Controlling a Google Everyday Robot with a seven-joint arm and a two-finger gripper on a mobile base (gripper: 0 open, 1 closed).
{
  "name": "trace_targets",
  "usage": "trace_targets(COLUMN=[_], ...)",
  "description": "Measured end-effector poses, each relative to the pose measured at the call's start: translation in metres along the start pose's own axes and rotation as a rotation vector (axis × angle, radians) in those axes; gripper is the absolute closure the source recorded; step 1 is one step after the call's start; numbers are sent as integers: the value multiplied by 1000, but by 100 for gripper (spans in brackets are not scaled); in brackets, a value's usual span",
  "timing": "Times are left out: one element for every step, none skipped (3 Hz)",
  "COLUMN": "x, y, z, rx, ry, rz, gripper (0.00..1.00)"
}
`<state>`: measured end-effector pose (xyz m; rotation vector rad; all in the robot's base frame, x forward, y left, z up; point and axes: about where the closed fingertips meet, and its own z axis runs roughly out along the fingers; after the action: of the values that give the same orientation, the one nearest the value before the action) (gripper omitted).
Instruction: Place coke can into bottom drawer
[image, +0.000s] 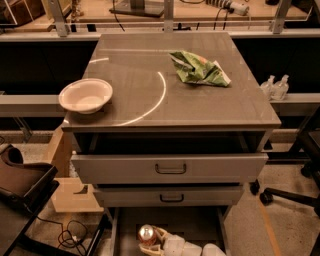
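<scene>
The coke can (146, 234), red-orange with a silver top, stands upright over the dark floor of the open bottom drawer (195, 224), at its front left near the bottom edge of the camera view. My gripper (152, 241), with white fingers (164, 235), reaches in from the bottom edge and is closed around the can's right side. Most of my arm is cut off by the frame edge.
Two grey drawer fronts with dark handles (171, 169) hang above the bottom drawer, the upper one pulled partly out. On the cabinet top sit a white bowl (86, 95) and a green crumpled bag (197, 69). A dark chair (22, 185) stands at the left, a chair base (287, 195) at the right.
</scene>
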<state>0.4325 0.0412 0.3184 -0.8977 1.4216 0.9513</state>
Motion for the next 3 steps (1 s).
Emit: trace_targets(x=[39,64,85], y=[17,24,21], z=[13,29,42], rx=[-72,-138,-207], ry=[-10,-3,18], rz=[27,47,64], gripper=[100,100,100])
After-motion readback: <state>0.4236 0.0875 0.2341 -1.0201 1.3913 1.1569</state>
